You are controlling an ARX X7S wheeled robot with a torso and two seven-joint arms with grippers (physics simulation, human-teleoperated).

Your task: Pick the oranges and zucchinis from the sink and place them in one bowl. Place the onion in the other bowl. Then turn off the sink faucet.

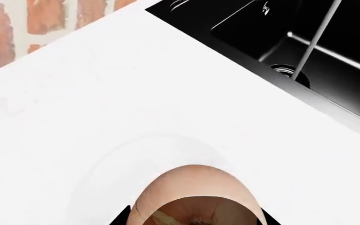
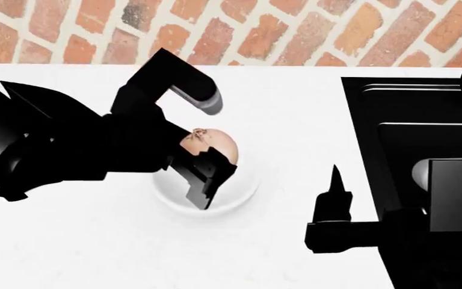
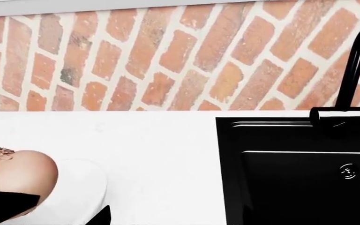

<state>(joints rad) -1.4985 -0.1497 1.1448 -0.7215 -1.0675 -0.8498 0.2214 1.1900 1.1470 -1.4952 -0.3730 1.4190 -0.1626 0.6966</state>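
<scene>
The left gripper (image 2: 207,171) holds the onion (image 2: 213,144) between its fingers directly above the white bowl (image 2: 243,195) on the tabletop (image 2: 295,108), left of the sink (image 2: 408,144). A low, centred release should keep it from rolling out. Water runs at the faucet (image 3: 355,61). The right gripper's (image 2: 335,186) finger spread cannot be judged.

A plain white bench (image 2: 295,120) runs up to a red brick wall (image 2: 311,30) at its far edge. A small white bowl (image 2: 243,195) sits directly on the bench, well apart from the wall and left of the sink. The black sink (image 2: 367,120) is set into the bench at the right, its rim flush with the surface.
</scene>
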